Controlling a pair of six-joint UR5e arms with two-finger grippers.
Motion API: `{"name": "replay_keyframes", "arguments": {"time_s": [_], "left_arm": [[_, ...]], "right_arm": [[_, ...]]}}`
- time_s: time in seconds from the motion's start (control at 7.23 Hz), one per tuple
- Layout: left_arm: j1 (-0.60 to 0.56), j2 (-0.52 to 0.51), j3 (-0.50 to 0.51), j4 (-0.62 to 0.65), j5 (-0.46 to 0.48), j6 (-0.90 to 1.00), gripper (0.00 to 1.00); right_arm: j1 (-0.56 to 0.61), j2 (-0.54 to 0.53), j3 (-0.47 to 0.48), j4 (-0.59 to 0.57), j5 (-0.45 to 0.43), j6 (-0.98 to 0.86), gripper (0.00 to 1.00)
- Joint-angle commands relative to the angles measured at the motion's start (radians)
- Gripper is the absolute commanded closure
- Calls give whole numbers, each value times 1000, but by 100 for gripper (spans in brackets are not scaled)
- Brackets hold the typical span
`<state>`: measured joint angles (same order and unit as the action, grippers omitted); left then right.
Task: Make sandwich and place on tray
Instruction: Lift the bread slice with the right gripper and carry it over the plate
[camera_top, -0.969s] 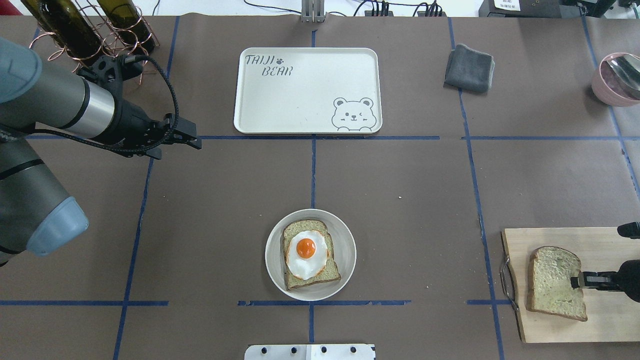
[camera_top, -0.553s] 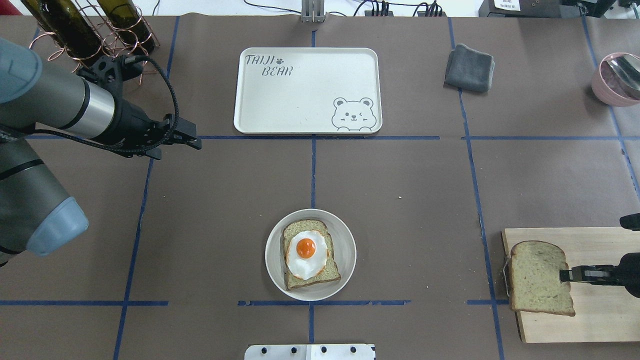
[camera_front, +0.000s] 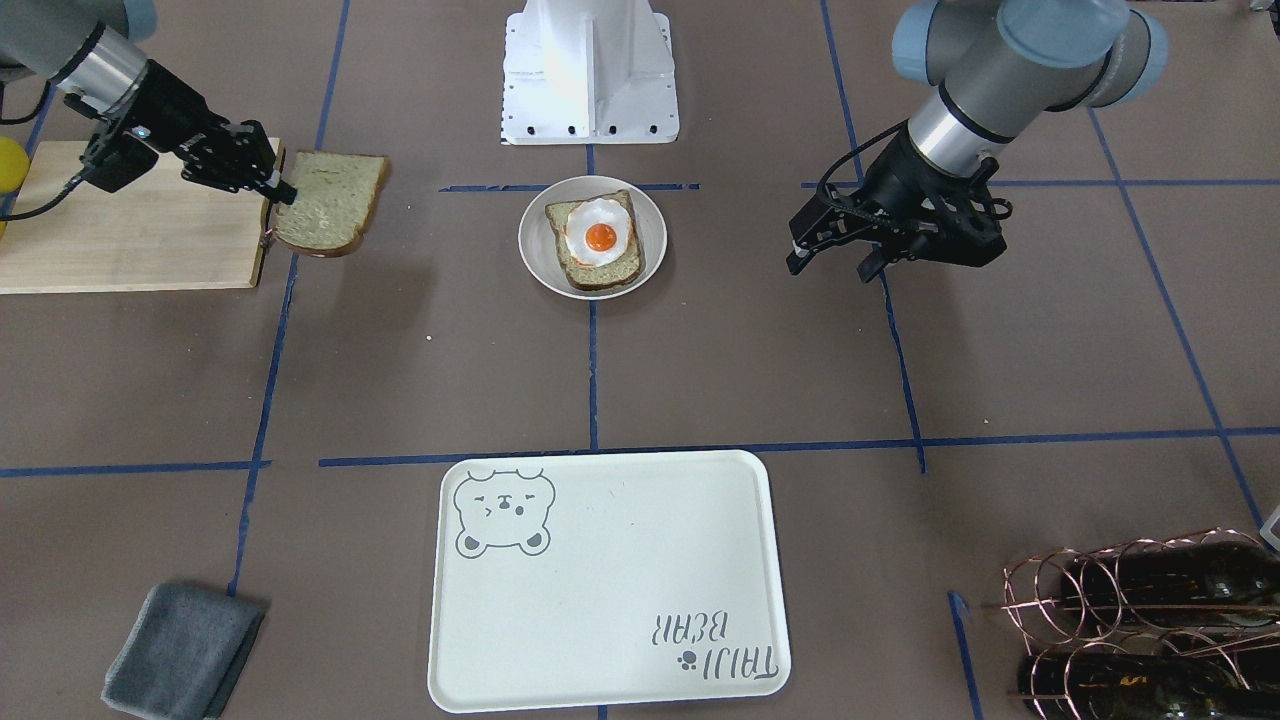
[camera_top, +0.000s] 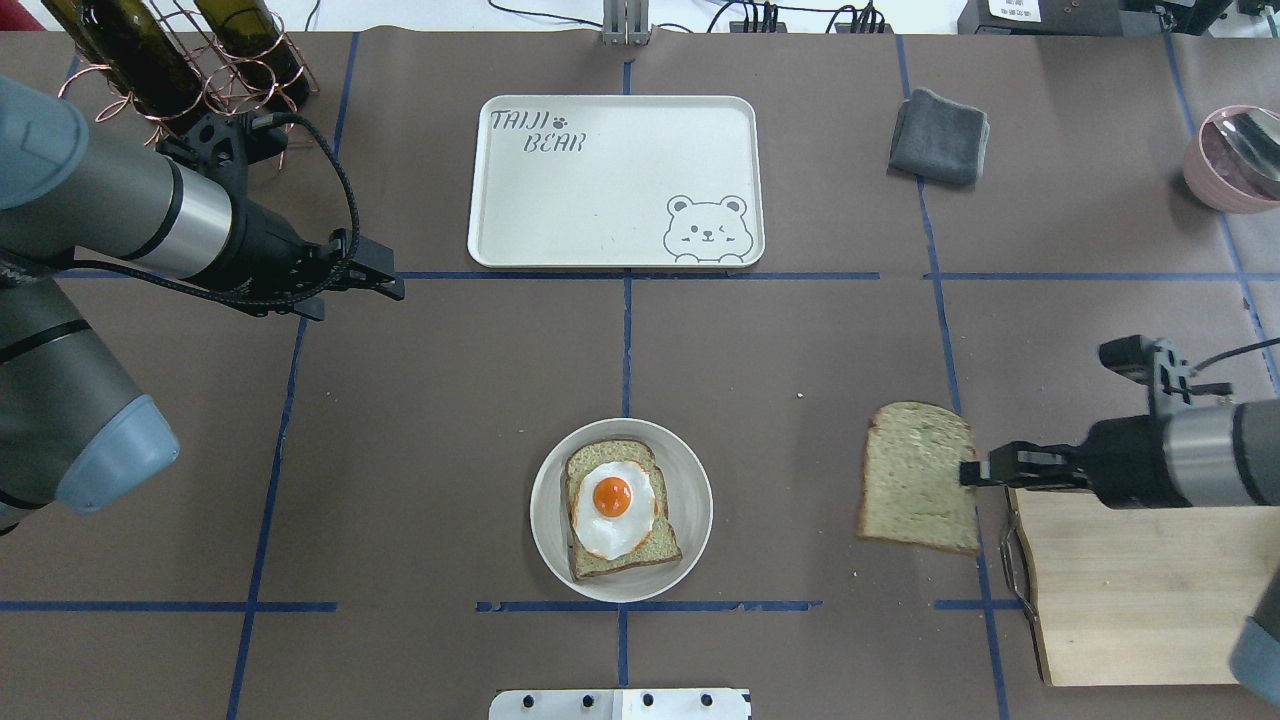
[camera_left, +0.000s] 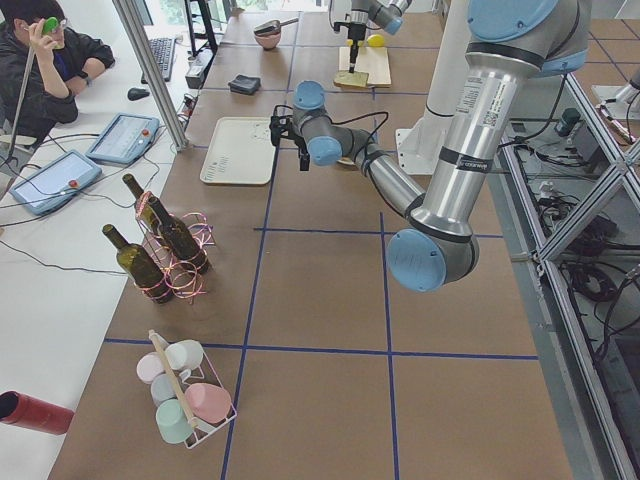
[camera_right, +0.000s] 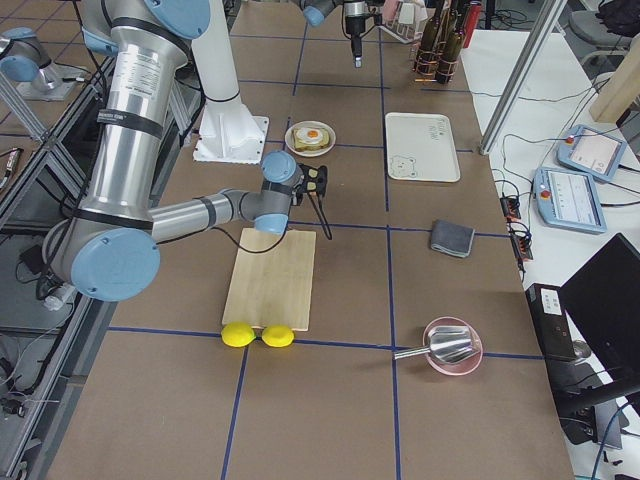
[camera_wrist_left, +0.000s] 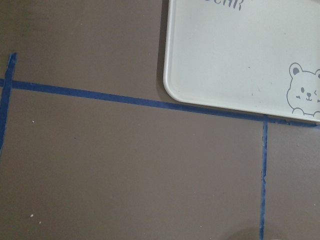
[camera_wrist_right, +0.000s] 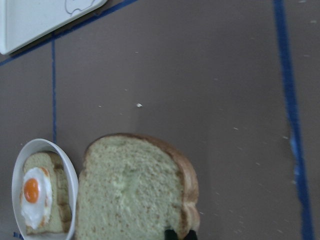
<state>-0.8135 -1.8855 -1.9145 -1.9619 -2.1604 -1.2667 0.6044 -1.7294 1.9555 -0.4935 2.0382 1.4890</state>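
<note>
right gripper (camera_top: 973, 472) pinches top slice (camera_top: 915, 478) by its right crust, mid-right of overhead view, just left of cutting board (camera_top: 1130, 600). egg (camera_top: 612, 505) on bottom slice (camera_top: 625, 556) in plate (camera_top: 538, 510) lies directly left, bottom centre. left gripper (camera_top: 390, 285) upper left, farther off, finger spread unclear. tray (camera_top: 620, 170) top centre.

Each arm was a silver-grey tube with rounded joints and pale blue caps (camera_top: 115, 455). The left arm (camera_top: 110, 205) and right arm (camera_top: 1205, 455) both ended in a bright metal ring, a black wrist and black jaws. A black cable (camera_top: 349, 195) looped off the left wrist. The white base (camera_front: 590, 70) carried dark screws.
</note>
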Motion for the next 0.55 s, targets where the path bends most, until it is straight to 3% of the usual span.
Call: {"name": "replay_keyframes", "arguments": {"time_s": [0.0, 0.14, 0.28, 0.42], "left_arm": [[1, -1, 9, 0, -1, -3, 0], [1, -3, 8, 0, -1, -3, 0], [1, -3, 9, 0, -1, -3, 0], [1, 0, 11, 0, -1, -3, 0]], "right_arm": [[-62, 320, -3, -341, -50, 22, 100], [-166, 434, -18, -450, -155, 22, 100], [-240, 505, -64, -477, -252, 19, 100], [-259, 552, -102, -484, -263, 13, 100]]}}
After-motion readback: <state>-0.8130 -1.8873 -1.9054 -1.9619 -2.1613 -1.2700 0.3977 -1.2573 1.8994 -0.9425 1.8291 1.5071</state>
